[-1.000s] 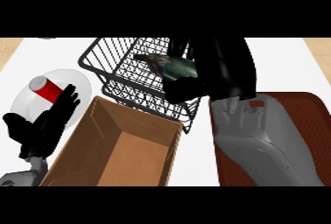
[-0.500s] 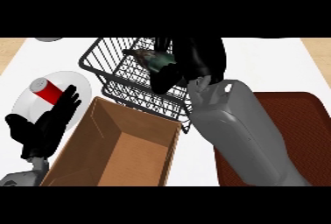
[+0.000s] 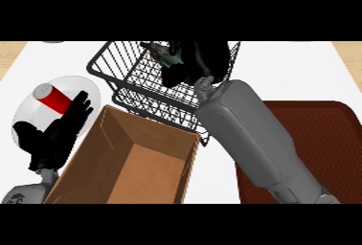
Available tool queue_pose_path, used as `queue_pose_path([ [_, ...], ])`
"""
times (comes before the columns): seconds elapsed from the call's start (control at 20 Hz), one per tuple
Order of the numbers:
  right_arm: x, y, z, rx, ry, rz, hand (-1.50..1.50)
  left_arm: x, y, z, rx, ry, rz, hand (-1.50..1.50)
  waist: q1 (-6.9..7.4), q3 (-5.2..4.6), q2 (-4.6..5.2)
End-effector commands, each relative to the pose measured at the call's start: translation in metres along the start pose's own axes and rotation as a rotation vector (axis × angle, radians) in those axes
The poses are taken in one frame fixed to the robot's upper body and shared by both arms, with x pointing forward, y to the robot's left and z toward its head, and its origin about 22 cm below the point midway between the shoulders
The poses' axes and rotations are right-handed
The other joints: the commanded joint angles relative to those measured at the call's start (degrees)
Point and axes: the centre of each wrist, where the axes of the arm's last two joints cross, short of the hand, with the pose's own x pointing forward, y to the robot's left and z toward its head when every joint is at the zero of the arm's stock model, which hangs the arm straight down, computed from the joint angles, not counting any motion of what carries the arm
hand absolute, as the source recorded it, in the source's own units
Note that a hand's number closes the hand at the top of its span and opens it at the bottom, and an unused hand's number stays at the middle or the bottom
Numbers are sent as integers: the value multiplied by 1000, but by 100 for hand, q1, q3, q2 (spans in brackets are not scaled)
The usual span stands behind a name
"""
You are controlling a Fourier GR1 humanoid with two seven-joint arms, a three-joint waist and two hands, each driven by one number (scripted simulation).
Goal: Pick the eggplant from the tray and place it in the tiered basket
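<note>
Right robot hand (image 3: 201, 60) curled around the eggplant (image 3: 168, 58) inside the tiered basket (image 3: 134, 91); left robot hand (image 3: 56, 134) open.

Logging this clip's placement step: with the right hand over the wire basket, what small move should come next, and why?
Probably lower a little and open the fingers. The right hand is curled round the eggplant already inside the tiered basket, above its wire floor, so release looks due. The tray lies bare; the left hand rests open.
</note>
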Motion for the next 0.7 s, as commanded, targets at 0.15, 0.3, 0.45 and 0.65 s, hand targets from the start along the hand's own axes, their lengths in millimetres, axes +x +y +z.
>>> queue_pose_path([
  [0.15,-8,18,-18,-150,-11,-115,150,5,-7,10,0,-2,3,0,52,-10,30],
  [0.3,-13,36,-22,-112,-2,-98,-150,-2,16,8,-5,5,-19,0,93,-12,46],
  [0.45,-18,42,-28,-113,-15,-56,-150,10,6,4,-24,10,-4,0,93,-12,51],
  [0.65,-9,35,-26,-150,3,-179,-150,17,4,5,-8,0,5,0,57,-9,35],
])
